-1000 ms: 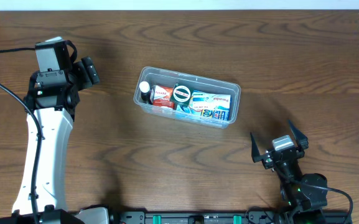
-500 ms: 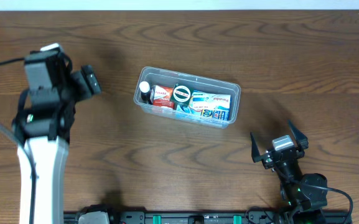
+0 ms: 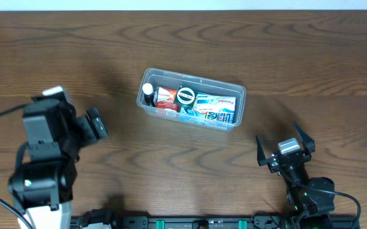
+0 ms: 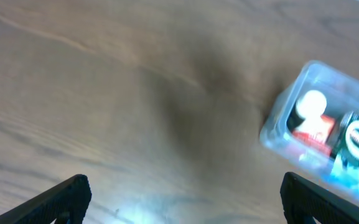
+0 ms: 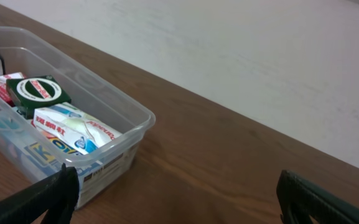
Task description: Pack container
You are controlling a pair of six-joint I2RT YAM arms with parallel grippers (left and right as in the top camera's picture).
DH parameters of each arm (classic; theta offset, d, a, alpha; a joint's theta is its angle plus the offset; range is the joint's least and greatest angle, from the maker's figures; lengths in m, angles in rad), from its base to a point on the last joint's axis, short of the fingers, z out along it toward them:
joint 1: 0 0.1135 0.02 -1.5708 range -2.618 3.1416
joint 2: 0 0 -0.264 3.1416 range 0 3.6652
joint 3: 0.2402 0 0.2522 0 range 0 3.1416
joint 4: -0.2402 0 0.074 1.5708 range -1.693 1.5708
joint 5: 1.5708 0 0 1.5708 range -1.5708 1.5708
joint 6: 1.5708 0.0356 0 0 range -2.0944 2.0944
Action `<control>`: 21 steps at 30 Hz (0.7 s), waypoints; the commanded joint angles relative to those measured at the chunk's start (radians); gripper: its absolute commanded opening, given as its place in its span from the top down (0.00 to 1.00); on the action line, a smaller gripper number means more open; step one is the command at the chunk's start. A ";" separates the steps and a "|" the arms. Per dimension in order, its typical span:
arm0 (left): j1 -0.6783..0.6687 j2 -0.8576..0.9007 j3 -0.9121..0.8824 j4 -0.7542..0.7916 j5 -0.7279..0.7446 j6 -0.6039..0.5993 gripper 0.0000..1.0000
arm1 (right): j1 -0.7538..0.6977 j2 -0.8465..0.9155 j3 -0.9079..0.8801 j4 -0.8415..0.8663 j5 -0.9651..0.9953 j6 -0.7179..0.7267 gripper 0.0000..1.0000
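The clear container (image 3: 202, 79) sits mid-desk (image 3: 310, 51). It holds a white-capped bottle (image 3: 147, 89), a red box (image 3: 165, 98), a round green-rimmed tin (image 3: 186, 96) and a blue-and-white box (image 3: 218, 107); their print is mostly too small to read. The left pincer (image 4: 188, 202) and right pincer (image 3: 277, 135) both stand wide apart, empty, away from the container.

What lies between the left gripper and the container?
Nothing: in the overhead view, only bare wooden table separates the left gripper from the container, which stand well apart.
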 commanded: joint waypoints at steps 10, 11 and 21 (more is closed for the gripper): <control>-0.028 -0.249 -0.503 0.271 0.011 -0.008 0.02 | -0.014 -0.002 -0.002 -0.004 -0.001 -0.007 0.01; -0.034 -0.275 -0.560 0.345 0.010 -0.007 0.02 | -0.014 -0.002 -0.002 -0.004 -0.001 -0.007 0.01; -0.079 -0.424 -0.919 1.045 0.010 0.027 0.02 | -0.014 -0.002 -0.002 -0.004 -0.001 -0.007 0.01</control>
